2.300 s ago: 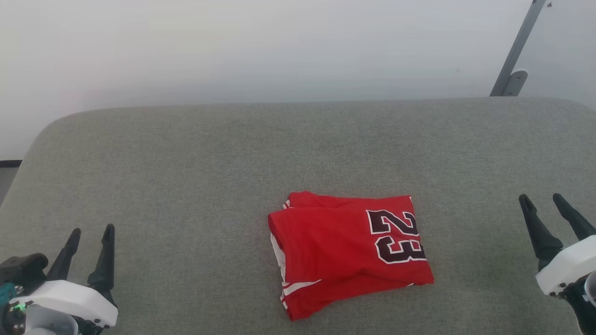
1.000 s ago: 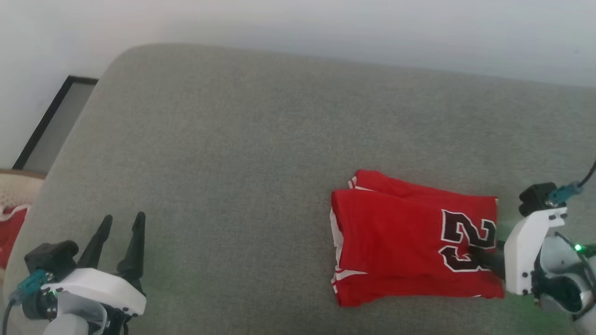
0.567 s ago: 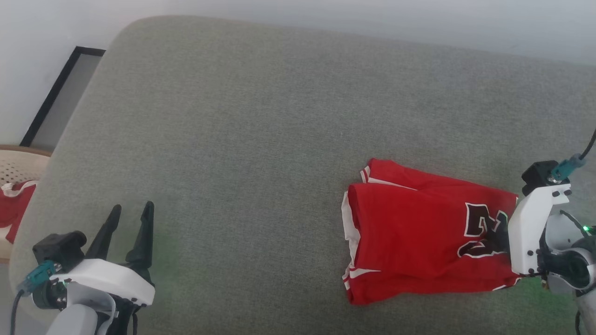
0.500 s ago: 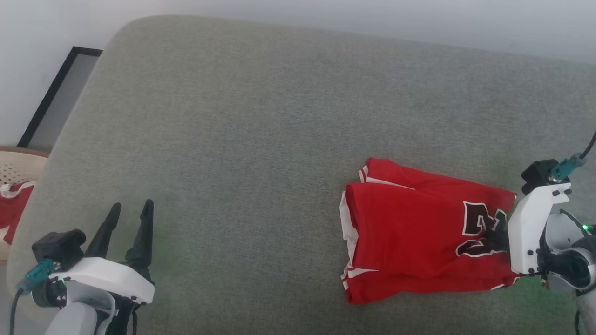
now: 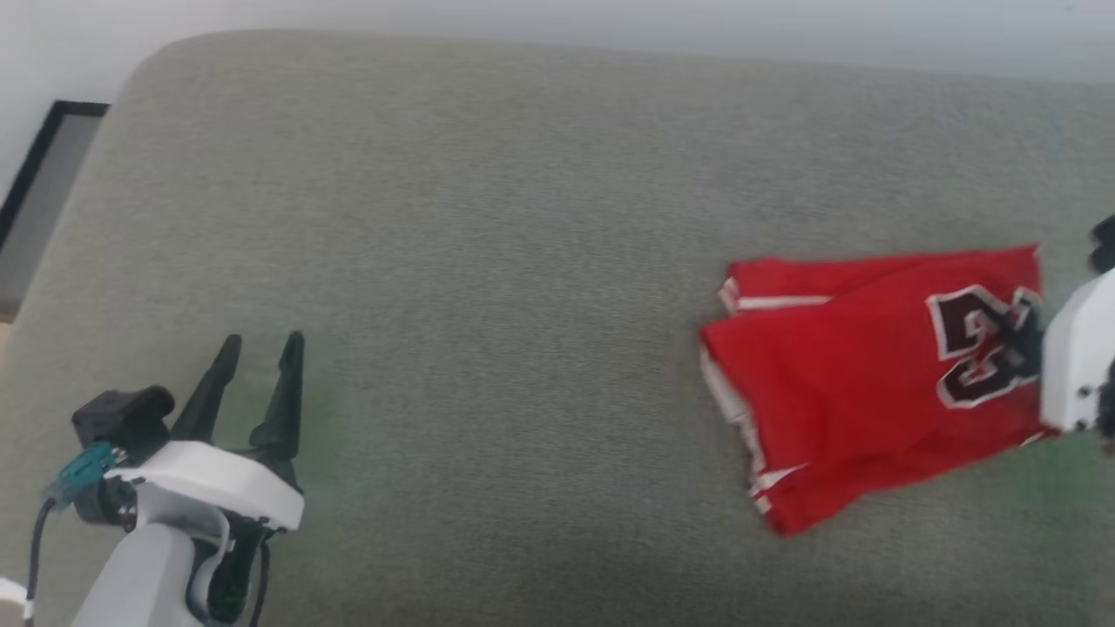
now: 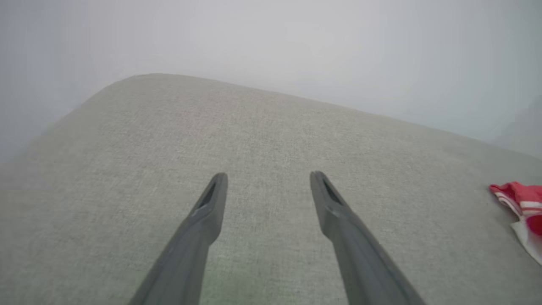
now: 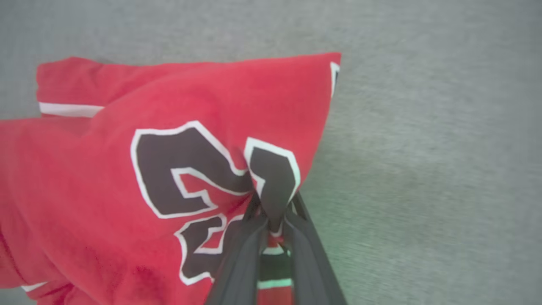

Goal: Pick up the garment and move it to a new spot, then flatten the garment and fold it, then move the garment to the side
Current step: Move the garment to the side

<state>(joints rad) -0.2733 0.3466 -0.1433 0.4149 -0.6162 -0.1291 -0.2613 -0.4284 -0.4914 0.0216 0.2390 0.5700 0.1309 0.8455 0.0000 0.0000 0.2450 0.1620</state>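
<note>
garment (image 5: 871, 383): red jersey, folded into a rough rectangle, dark white-edged number on top, white-striped trim along its left edge.
location: lying on the grey cushion (image 5: 488, 261), toward the robot's right; cloth at its right edge tents up toward the grip.
right end effector (image 7: 271, 218): fingers pressed together, pinching a bunch of the printed cloth at the garment's right edge.
left end effector (image 5: 263, 340): fingers spread, holding nothing, over bare cushion, well apart from the garment.
handling, as judged: light, soft and limp; stacked layers may slide over one another, and the fold could slump open if pulled from one point.
hold point, as judged: the doubled right edge beside the number, through all layers.
step, as judged: folding looks done; the move to the side is in hand.
</note>
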